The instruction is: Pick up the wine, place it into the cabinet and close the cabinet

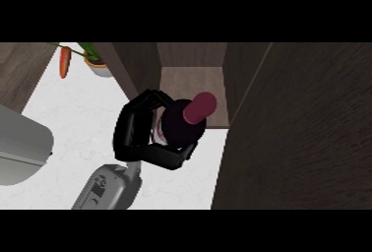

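Lower centre-left of frame: grey forearm [109,189], smooth moulded shell, comes in from the bottom edge.

Just above it: left hand [134,135], glossy black. Its fingers arch over the far side and its thumb crosses the near side, so it is clamped round the dark round-bodied wine bottle with a maroon cap [187,117]. The right hand does not show.

Bottle position: centre of frame, tilted, with the cap pointing to the upper right. The cap overlaps the shelf floor of the open dark wood-grain cabinet [190,81]. I cannot tell whether the base is clear of the white speckled counter [80,128].

Step in hand (judgement): carrying the bottle into the opening, placement not yet done. To do it well:
- bring the bottle upright before it goes in;
- steer up-frame through the middle of the opening, off the side walls;
- set the base flat on the matte shelf before the fingers release;
- watch the broad dark wooden panel [291,138] filling the right of frame, probably the open door, which needs room to swing shut.

Left edge: rounded pale grey object [18,147], smooth, identity unclear.

Upper left, farthest: an orange tapered carrot [64,63] beside a small potted plant with green leaves [98,64].
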